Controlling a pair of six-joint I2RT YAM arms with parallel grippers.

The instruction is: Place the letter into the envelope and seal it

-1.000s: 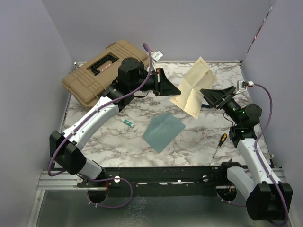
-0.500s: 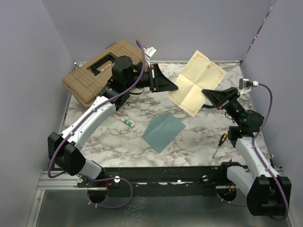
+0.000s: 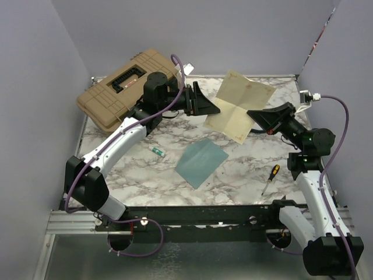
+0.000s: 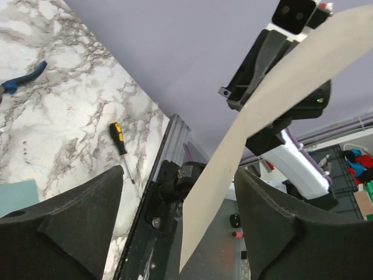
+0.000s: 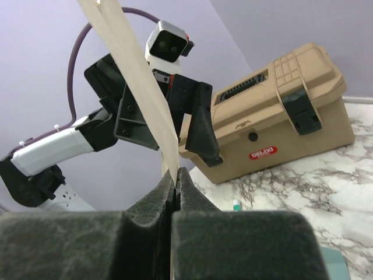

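The letter [image 3: 238, 108] is held aloft over the far half of the marble bench [image 3: 145, 175]. It is pinched at one edge by the right claw [image 5: 175, 175], whose jaws are pressed together on the paper. The left claw [image 4: 179, 170] is seen with its jaws wide apart. The sheet's lower corner lies in the gap between them, untouched as far as can be told. The envelope [image 3: 201, 162] lies flat on the bench, well apart from the sheet and nearer the arm bases. Whether its flap is open cannot be told.

A two-claw hold is judged to be in preparation, and several things could go wrong with it. The sheet is gripped by a single thin margin, so it could slip free or tear if the left claw is closed and then drawn off-line. If only the corner is caught, the paper could be crumpled or given a fresh crease. The unsupported edge hangs loose and could be missed altogether. The envelope is not held down, so it could be pushed across the bench when insertion is attempted.

The letter is shown as a cream-beige, roughly square sheet, crossed by fold creases and slightly bowed. In both wrist views it is reduced to a thin pale band seen edge-on.
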